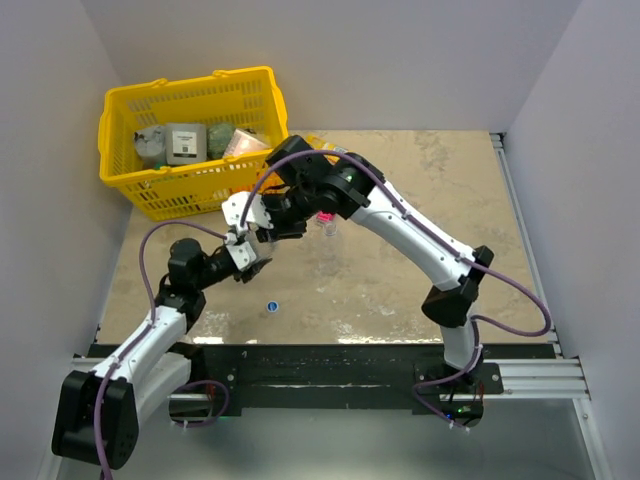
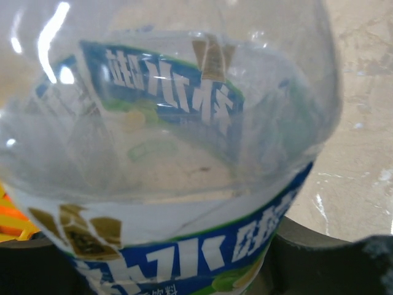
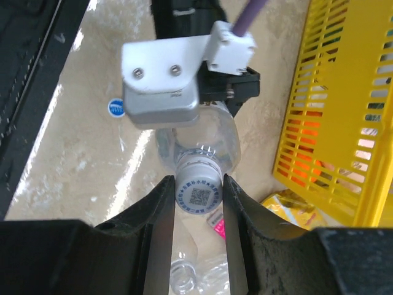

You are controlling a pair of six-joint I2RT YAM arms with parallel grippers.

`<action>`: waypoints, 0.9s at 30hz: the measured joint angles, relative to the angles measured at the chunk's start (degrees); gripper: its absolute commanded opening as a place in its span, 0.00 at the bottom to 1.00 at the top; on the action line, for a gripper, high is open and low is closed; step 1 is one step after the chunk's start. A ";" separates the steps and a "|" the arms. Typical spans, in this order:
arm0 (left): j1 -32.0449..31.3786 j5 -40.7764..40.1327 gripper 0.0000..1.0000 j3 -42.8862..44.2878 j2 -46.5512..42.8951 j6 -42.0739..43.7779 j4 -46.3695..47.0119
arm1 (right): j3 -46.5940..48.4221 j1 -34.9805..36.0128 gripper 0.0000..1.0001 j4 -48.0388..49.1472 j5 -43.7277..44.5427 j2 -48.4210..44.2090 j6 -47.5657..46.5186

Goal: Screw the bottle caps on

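My left gripper (image 1: 252, 243) is shut on a clear bottle with a dark blue label (image 2: 184, 184), which fills the left wrist view. My right gripper (image 3: 198, 196) is shut on the whitish cap (image 3: 198, 188) that sits on this bottle's neck; both fingers press its sides. The bottle's shoulder (image 3: 199, 138) shows beyond the cap, under the left gripper's white housing (image 3: 166, 80). A blue cap (image 1: 271, 307) lies loose on the table in front, also in the right wrist view (image 3: 115, 107). Another clear bottle (image 1: 329, 226) stands to the right of the grippers; its open neck (image 3: 184, 273) shows below my right fingers.
A yellow basket (image 1: 190, 140) with packets inside stands at the back left, close to the right arm's wrist; its wall (image 3: 344, 123) fills the right of the right wrist view. A yellow packet (image 3: 295, 206) and a pink one (image 3: 217, 224) lie by the basket.
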 measured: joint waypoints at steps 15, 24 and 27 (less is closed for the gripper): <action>-0.35 -18.64 0.00 -6.08 1.05 -3.78 8.28 | 11.41 -4.07 0.00 2.36 0.72 12.33 37.83; -0.50 -19.74 0.00 -6.23 3.65 -6.47 12.24 | 11.54 -4.04 0.00 4.24 3.34 12.37 41.22; -0.50 -19.19 0.00 -6.49 4.92 -7.39 13.79 | 11.54 -3.65 0.19 4.37 5.51 12.37 41.29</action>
